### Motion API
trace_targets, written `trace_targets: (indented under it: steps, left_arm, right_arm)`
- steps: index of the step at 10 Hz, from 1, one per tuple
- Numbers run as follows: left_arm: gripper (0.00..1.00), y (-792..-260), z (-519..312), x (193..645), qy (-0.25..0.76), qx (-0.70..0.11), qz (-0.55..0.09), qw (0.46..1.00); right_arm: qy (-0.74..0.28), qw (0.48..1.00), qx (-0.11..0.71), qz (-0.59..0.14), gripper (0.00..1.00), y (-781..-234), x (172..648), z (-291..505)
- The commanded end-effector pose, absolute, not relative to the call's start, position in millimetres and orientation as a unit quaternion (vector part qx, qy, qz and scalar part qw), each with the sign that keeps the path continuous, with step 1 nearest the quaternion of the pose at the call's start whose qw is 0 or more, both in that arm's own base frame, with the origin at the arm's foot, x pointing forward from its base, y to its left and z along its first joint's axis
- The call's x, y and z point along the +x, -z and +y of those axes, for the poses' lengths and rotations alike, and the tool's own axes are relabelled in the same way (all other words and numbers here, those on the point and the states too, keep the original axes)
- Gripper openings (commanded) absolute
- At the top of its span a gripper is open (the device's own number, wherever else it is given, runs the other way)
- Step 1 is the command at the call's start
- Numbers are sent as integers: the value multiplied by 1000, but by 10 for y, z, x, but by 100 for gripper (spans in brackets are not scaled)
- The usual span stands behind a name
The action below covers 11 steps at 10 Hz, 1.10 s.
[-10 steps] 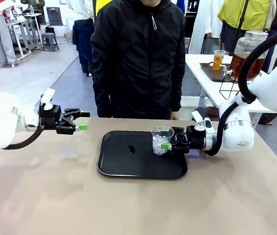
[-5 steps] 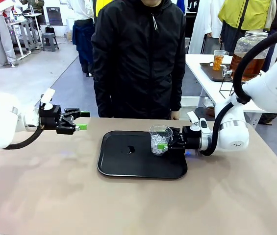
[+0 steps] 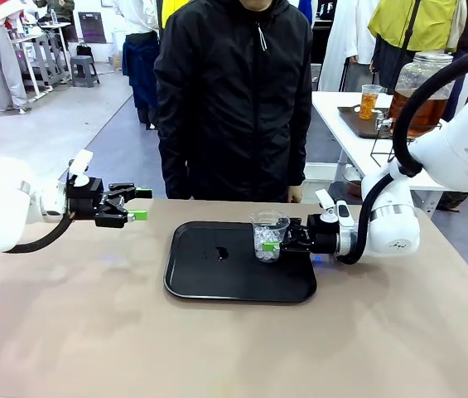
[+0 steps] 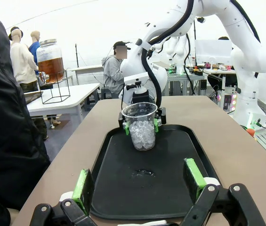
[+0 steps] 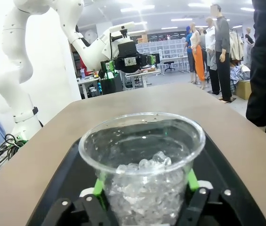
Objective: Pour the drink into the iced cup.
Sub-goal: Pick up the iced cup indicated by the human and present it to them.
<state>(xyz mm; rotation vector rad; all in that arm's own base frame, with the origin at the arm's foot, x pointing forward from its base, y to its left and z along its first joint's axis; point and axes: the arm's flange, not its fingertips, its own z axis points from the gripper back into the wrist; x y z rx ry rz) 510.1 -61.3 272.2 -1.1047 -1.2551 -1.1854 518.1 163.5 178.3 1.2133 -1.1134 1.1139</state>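
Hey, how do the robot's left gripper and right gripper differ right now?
The left gripper is open and empty; the right gripper is shut on the iced cup. The left gripper hangs above the table beside the tray; the right gripper is low over the tray. Both are black with green pads and point toward each other.

grey floor (image 3: 60,124) | white side table (image 3: 326,101) far right | ceiling strip lights (image 5: 184,20) lit | shelving (image 5: 168,47) at back
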Motion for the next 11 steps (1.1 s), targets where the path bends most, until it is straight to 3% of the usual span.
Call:
trace_targets:
  steps: [1, 4, 7, 11]
  left_arm:
    - [100, -2745, -615, 5114, 492, -463, -522, 520]
    - [100, -2745, -615, 5114, 492, -463, -522, 520]
    - [100, -2745, -615, 5114, 492, -463, -522, 520]
    - [100, -2745, -615, 5114, 492, -463, -522, 520]
  right_arm:
    - [-463, 555, 518, -458, 68, -1806, 5230, 1683]
    - [-460, 551, 528, -454, 68, -1916, 5200, 1649]
    - [-472, 542, 510, -472, 68, -2533, 5211, 1527]
    - [-470, 542, 541, -439, 68, -3403, 5453, 1544]
